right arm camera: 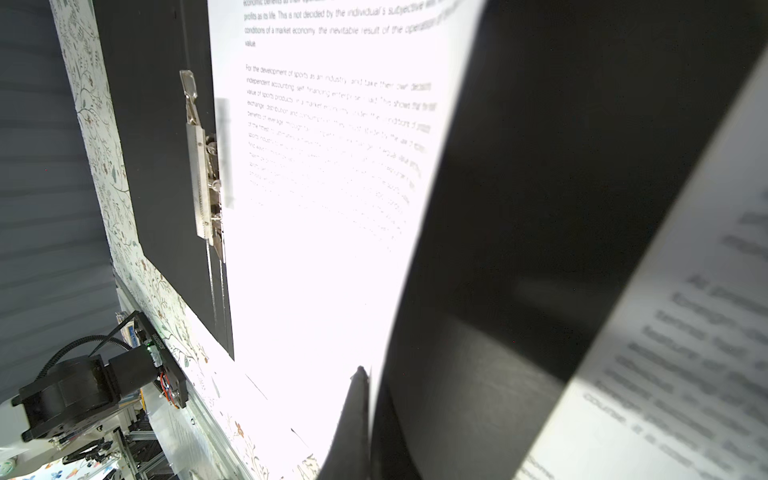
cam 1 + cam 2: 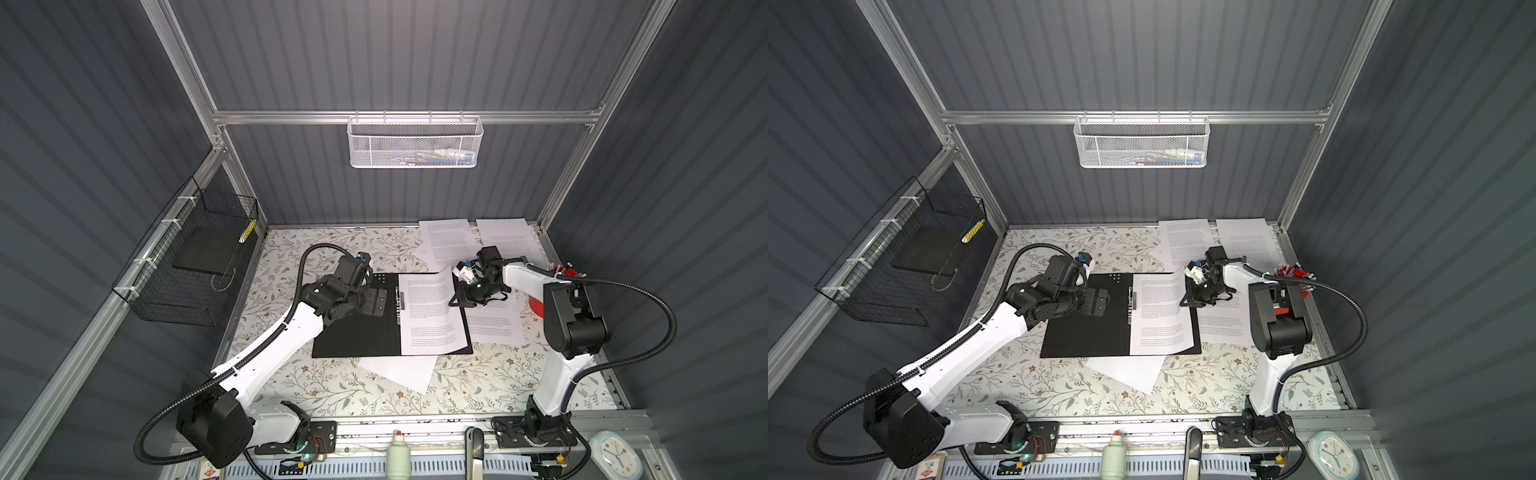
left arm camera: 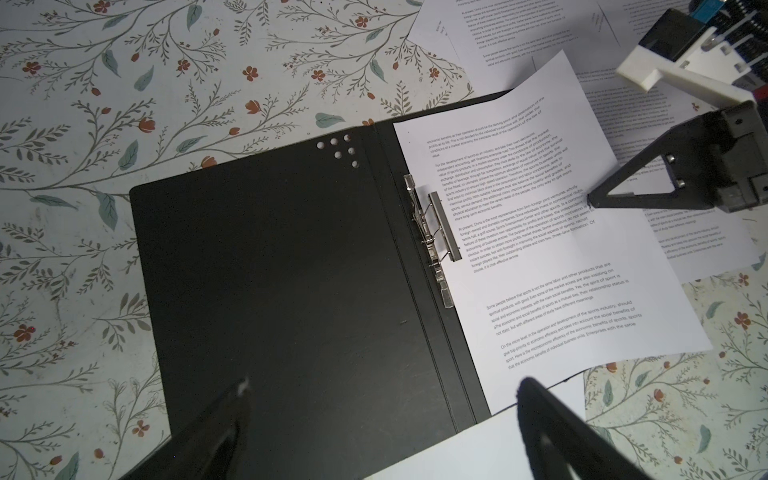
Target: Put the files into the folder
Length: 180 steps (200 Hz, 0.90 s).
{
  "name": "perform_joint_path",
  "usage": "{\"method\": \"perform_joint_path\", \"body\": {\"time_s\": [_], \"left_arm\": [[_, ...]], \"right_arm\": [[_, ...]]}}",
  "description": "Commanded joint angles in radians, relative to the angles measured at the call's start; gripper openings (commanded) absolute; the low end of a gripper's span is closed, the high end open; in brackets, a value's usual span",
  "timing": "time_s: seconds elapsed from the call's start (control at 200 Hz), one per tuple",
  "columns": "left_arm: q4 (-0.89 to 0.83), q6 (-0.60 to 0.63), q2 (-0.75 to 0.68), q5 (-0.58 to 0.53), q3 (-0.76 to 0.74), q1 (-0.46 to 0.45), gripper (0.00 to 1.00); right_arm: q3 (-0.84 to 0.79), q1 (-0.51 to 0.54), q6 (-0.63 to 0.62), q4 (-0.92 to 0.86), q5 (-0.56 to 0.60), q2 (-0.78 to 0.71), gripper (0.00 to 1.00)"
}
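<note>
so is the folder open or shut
Open: the folder lies spread flat, black inside up, spine clip exposed.

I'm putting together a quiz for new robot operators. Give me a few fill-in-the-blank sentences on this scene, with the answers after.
1. The folder lies open, its ___ inside facing up.
2. The right gripper is ___ on the edge of the sheet lying in the folder.
3. The left gripper hangs over the folder with jaws ___.
Answers: black; shut; open

left pincer (image 3: 384,384) spread wide, pointing down; right pincer (image 3: 592,202) pinched shut, low.
</note>
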Motion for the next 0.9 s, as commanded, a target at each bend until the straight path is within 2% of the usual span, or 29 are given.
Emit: {"method": "perform_joint_path", "body": {"time_s": [0.0, 0.895], "left_arm": [[-0.018, 0.017, 0.009, 0.009, -0.001, -0.001, 1.0], [-0.017, 0.015, 0.029, 0.038, 0.003, 0.004, 1.0]], "right_arm": [[0.023, 0.001, 0.005, -0.019, 0.013, 0.016, 0.0], [0.018, -0.036, 0.058, 0.02, 0.004, 0.056, 0.0]]}}
